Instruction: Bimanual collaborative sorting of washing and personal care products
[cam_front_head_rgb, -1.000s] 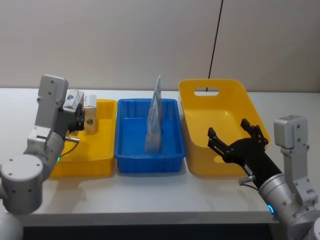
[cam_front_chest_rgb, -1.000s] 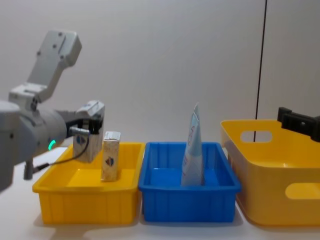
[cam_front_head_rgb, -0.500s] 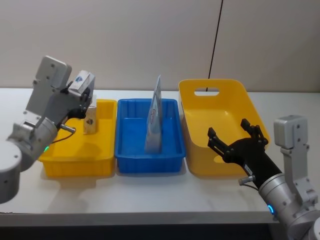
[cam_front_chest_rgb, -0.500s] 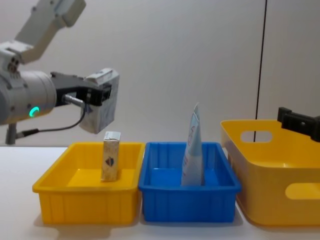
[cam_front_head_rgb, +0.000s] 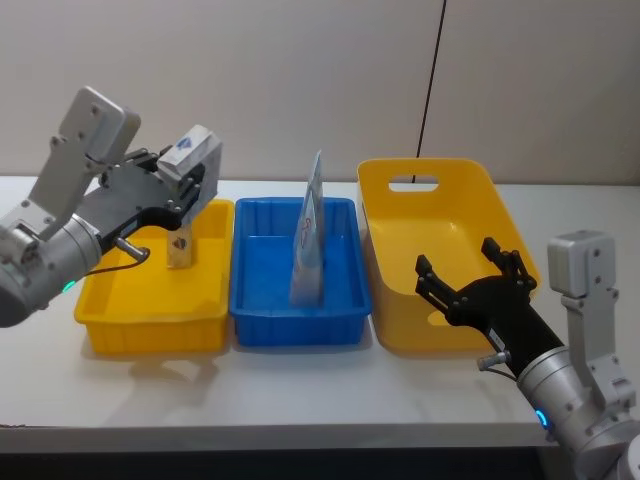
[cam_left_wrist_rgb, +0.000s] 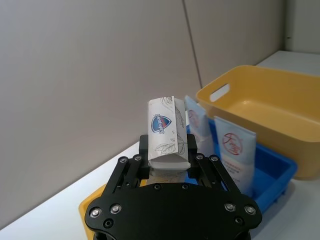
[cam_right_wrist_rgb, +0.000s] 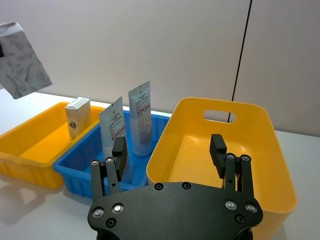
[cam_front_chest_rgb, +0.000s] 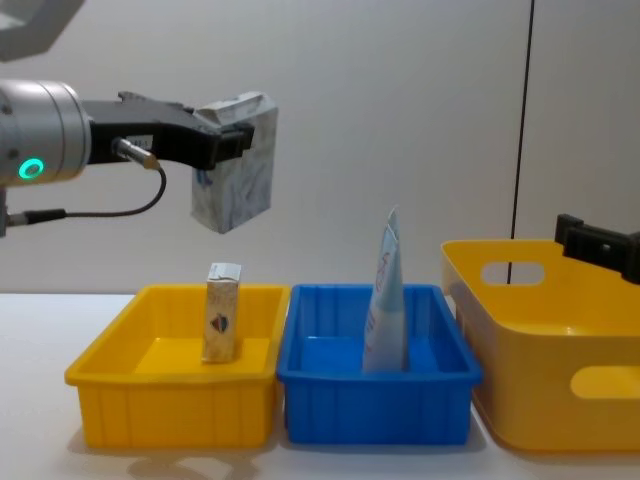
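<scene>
My left gripper (cam_front_head_rgb: 185, 187) is shut on a cream carton (cam_front_head_rgb: 193, 161) with a leaf print and a blue emblem, held tilted in the air above the small yellow bin (cam_front_head_rgb: 150, 330). The held carton (cam_front_chest_rgb: 235, 160) hangs well above the bin's rim, and its top end sticks out past the fingers (cam_left_wrist_rgb: 167, 131). A second carton (cam_front_head_rgb: 180, 250) stands upright in that bin. Two white-blue tubes (cam_right_wrist_rgb: 141, 119) stand in the blue bin (cam_front_head_rgb: 250, 300). My right gripper (cam_front_head_rgb: 475, 275) stays open and empty over the near end of the large yellow bin (cam_front_head_rgb: 425, 170).
The three bins stand side by side on the white table (cam_front_head_rgb: 300, 390), small yellow at the left, blue in the middle, large yellow at the right. A dark seam (cam_front_head_rgb: 432, 70) runs down the wall behind the large bin.
My left gripper has lifted the held carton up out of the small yellow bin and carried it to the right. The right arm has not moved.
</scene>
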